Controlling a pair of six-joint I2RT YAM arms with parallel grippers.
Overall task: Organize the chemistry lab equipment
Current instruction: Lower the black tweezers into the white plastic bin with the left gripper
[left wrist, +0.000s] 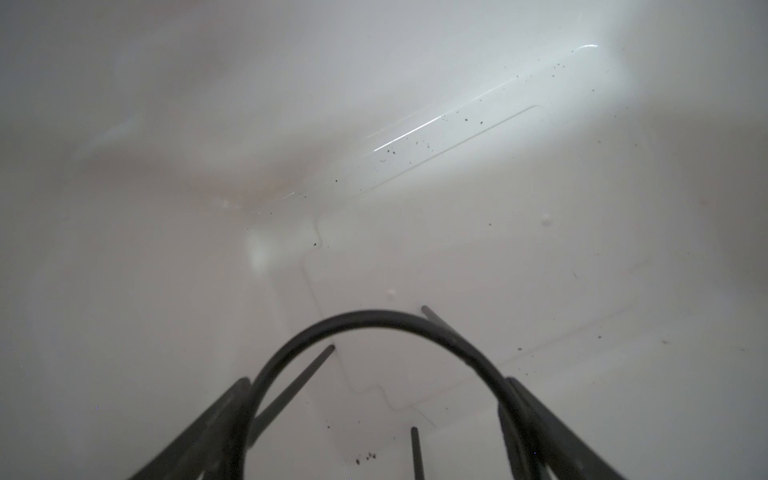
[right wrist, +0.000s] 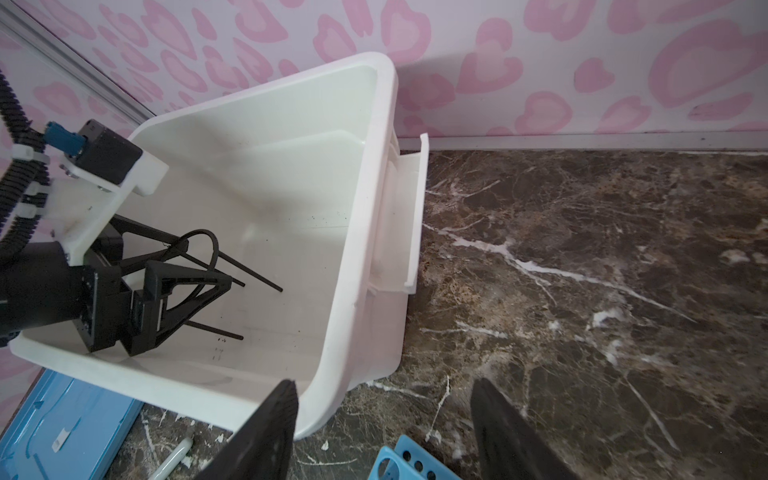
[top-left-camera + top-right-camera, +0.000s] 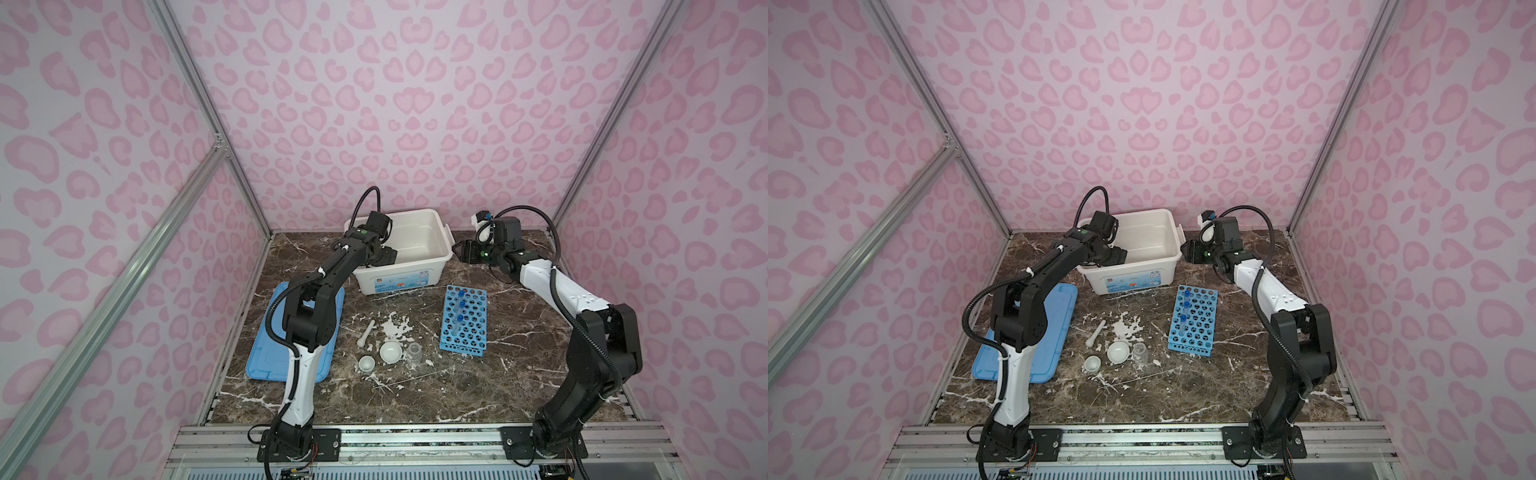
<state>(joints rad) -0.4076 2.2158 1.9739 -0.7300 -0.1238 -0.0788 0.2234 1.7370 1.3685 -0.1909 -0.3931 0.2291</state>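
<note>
**Top views:** in both top views, left gripper (image 3: 386, 257) reaches inside white storage box (image 3: 374, 282). Right gripper (image 3: 457, 251) sits beside the box, jaws open. Blue perforated rack (image 3: 465, 328) lies on table (image 3: 519, 374) before the box.
**Left wrist:** jaws grip black wire ring stand (image 1: 374, 316).
**Right wrist:** stand tilted inside the box.

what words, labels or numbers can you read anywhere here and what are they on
Nothing can be quoted; no text reads clearly.
Label on the front of the white storage box: red logo, small print and a blue patch, too small and blurred to read in both top views.
Dark marks on the box's inside: possibly digits, not legible.
Blue rack and blue lid: no print visible.
</note>
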